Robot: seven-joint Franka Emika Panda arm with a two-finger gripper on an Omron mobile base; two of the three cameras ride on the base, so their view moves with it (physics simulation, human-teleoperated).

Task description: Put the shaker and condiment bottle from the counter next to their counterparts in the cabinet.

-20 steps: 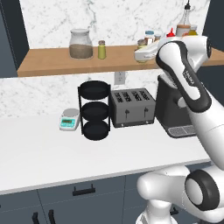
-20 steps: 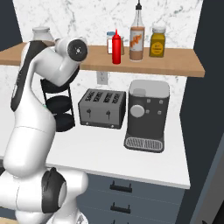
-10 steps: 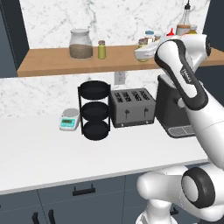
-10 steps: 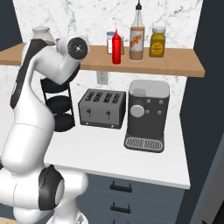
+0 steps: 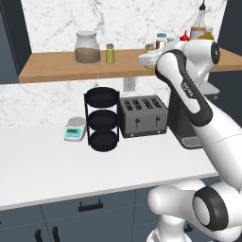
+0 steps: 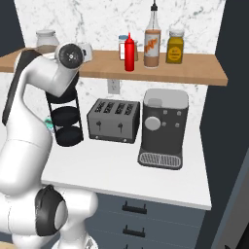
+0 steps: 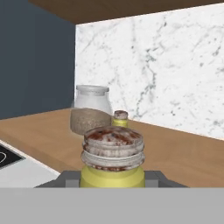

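Shaker (image 7: 113, 164) sits clamped in my hand (image 7: 113, 183), seen close in the hand view: a yellow-green body under a ridged grey cap with rust-coloured flecks on top. My fingers press on either side of its lower body. Beyond it on the wooden cabinet (image 7: 175, 153) board stand the second shaker (image 7: 120, 118) and, just beside that, a glass jar (image 7: 91, 111) with a pale lid and brown contents, both against the white marble wall (image 7: 166, 70).

Left base view: my arm (image 5: 189, 99) reaches up to shelf height, and my hand is at the board's front edge with the held shaker partly visible at it. The second shaker stands further left on the board, just beside the glass jar. The condiment bottle (image 5: 202, 21) rises at the far right of the shelf, its lower part hidden by my arm. On the surface (image 5: 47, 160) below are a small scale (image 5: 75, 129), a black three-tier rack (image 5: 102, 119), a toaster (image 5: 143, 116) and a coffee machine (image 5: 182, 120).

Right base view: the condiment bottle stands upright on the board between the red squeeze bottle (image 6: 129, 52) and a squat mustard-yellow jar (image 6: 175, 47), near both. A small pale-lidded jar (image 6: 122, 47) stands behind the red bottle. My arm's elbow covers the left part of the shelf; whether the shaker rests on the board, I cannot tell.
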